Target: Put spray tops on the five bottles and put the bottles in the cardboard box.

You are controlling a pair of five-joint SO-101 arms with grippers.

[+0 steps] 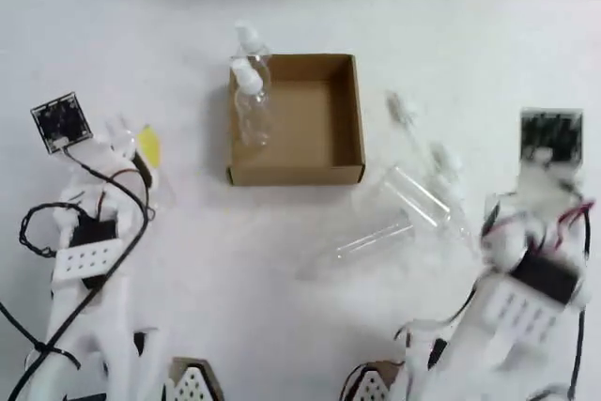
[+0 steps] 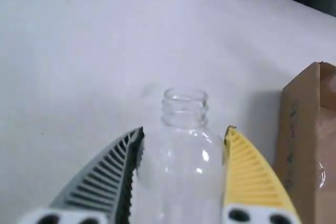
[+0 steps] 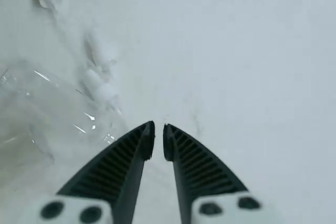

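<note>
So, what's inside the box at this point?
Two clear bottles with spray tops, along one side wall of the box. Whether they stand or lie isn't clear; the front wall hides a floor strip.

Two bottles lie right of the cardboard box.

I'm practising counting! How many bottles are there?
5. Two bottles are in the cardboard box, two lie on the table beside it, one sits in the left hand. More may be hidden.
</note>
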